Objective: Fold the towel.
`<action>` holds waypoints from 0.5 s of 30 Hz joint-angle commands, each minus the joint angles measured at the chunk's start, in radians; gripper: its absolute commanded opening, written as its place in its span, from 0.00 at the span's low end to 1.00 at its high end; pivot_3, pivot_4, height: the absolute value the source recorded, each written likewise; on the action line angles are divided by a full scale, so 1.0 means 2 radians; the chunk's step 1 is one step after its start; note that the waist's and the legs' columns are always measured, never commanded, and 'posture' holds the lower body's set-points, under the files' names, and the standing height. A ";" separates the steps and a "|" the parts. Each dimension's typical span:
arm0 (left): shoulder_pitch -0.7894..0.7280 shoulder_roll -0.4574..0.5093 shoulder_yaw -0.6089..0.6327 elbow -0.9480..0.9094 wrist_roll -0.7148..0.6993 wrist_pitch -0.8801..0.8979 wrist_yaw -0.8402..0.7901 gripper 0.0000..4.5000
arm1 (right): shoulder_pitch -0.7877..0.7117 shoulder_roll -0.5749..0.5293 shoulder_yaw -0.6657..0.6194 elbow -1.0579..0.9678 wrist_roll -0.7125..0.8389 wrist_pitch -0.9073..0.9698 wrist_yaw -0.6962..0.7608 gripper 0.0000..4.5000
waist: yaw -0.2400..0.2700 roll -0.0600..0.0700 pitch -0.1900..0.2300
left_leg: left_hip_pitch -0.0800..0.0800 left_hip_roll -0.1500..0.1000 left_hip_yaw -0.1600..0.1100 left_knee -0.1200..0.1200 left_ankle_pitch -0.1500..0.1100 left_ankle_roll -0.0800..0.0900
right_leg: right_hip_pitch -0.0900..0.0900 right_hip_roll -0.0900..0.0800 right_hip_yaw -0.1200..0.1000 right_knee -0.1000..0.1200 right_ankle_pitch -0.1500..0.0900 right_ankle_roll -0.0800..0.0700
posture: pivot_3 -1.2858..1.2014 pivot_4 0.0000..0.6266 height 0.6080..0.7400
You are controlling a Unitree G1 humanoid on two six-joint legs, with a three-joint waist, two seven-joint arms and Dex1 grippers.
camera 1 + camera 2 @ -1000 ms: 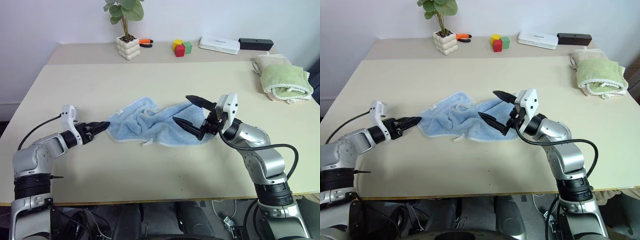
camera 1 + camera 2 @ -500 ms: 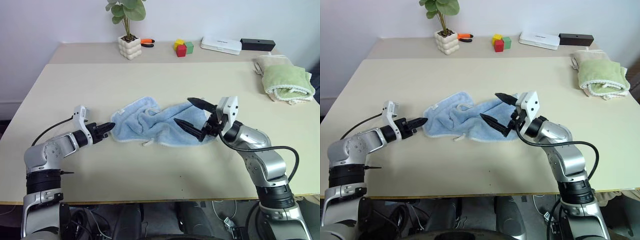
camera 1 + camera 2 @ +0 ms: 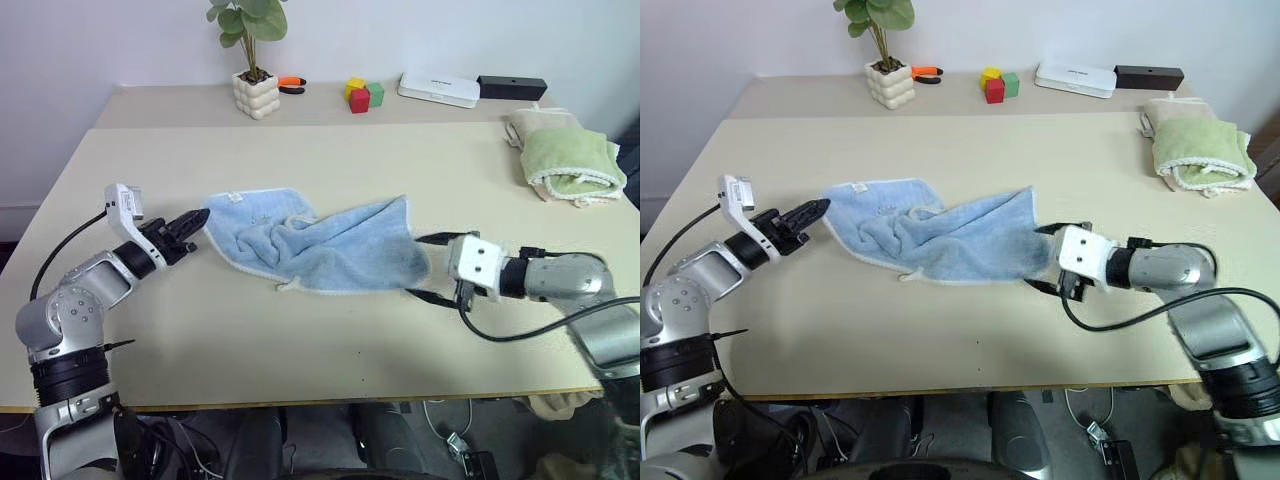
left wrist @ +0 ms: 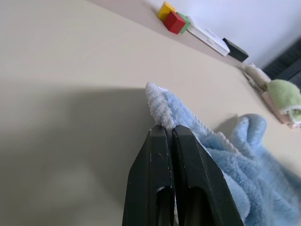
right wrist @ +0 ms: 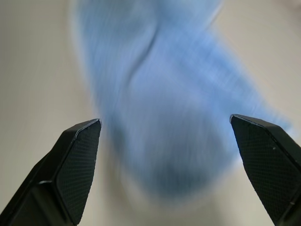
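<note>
From the head views, the left claw [image 3: 196, 219] is pinched together on one pale-edged corner of the light blue fluffy terry towel [image 3: 320, 245], which lies crumpled and stretched across the middle of the broad beige desk [image 3: 330, 160]. The right claw [image 3: 428, 268] stands wide apart at the towel's opposite end, gripping nothing. A folded green towel [image 3: 572, 160] rests on a beige one at the desk's far right; a potted plant [image 3: 254, 60], coloured blocks [image 3: 364, 94] and a flat white box [image 3: 438, 89] line the back by the pale wall.

The left wrist view shows both black fingers [image 4: 160, 183] clamped on the towel's whitish edging.

The right wrist view shows the fingers [image 5: 75, 165] spread wide, the towel beyond them.
</note>
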 commanded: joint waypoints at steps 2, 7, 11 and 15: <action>0.002 0.004 -0.012 -0.023 -0.004 -0.022 -0.005 0.01 | -0.025 -0.019 0.029 0.019 -0.087 -0.090 -0.009 1.00 | -0.001 0.000 0.000 | 0.000 0.000 0.000 0.000 0.000 0.000 | 0.000 0.000 0.000 0.000 0.000 0.000 | 0.52 0.24 1.00; 0.011 0.004 -0.027 -0.037 -0.002 -0.034 -0.009 0.01 | -0.048 -0.012 0.053 0.067 -0.138 -0.163 -0.022 1.00 | -0.001 0.000 0.000 | 0.000 0.000 0.000 0.000 0.000 0.000 | 0.000 0.000 0.000 0.000 0.000 0.000 | 0.52 0.24 1.00; 0.019 0.006 -0.029 -0.046 -0.009 -0.033 -0.005 0.01 | -0.069 -0.001 0.076 0.121 -0.194 -0.220 -0.056 1.00 | -0.001 0.000 0.000 | 0.000 0.000 0.000 0.000 0.000 0.000 | 0.000 0.000 0.000 0.000 0.000 0.000 | 0.52 0.24 1.00; 0.023 0.011 -0.028 -0.053 -0.014 -0.027 -0.004 0.00 | -0.092 0.018 0.095 0.165 -0.232 -0.256 -0.085 0.71 | -0.003 -0.001 0.000 | 0.001 0.000 0.000 0.000 0.000 0.000 | 0.000 0.000 0.000 0.000 0.000 0.000 | 0.52 0.24 1.00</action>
